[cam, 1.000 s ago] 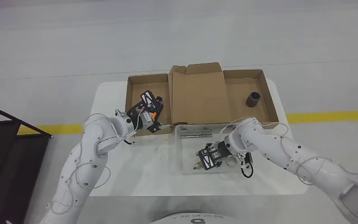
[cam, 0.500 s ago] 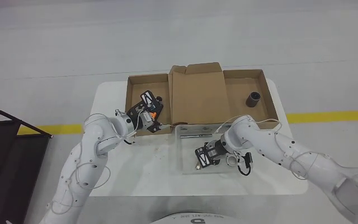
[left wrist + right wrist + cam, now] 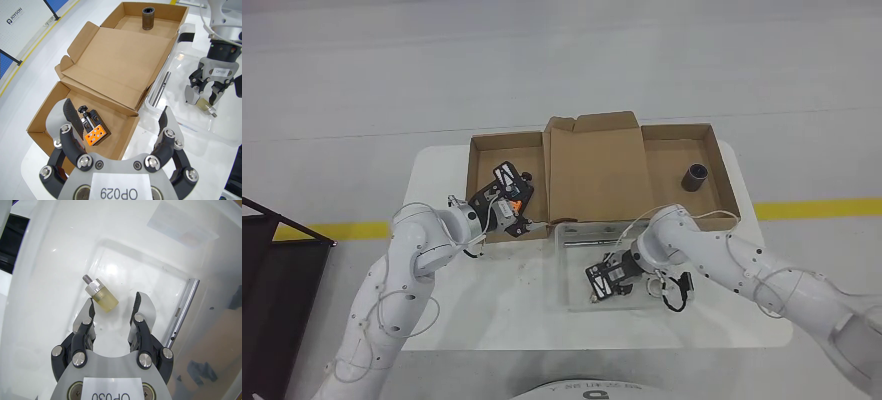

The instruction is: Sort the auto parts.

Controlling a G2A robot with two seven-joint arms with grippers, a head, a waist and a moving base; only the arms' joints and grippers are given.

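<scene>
Bumper (image 3: 102, 294), threaded, lies beside one finger of my part-open, empty right gripper (image 3: 121, 298); left gripper (image 3: 116, 104) gapes empty.

**White surface, two containers**

The white surface (image 3: 442, 300) has rounded corners. Two things lie directly on it. A cardboard box (image 3: 597, 170) is spread open along the far side, with an open compartment at each end and a flat panel between them. A clear plastic bin (image 3: 572, 262) sits just beside the box's near edge, towards the robot, below the flat panel.
</scene>
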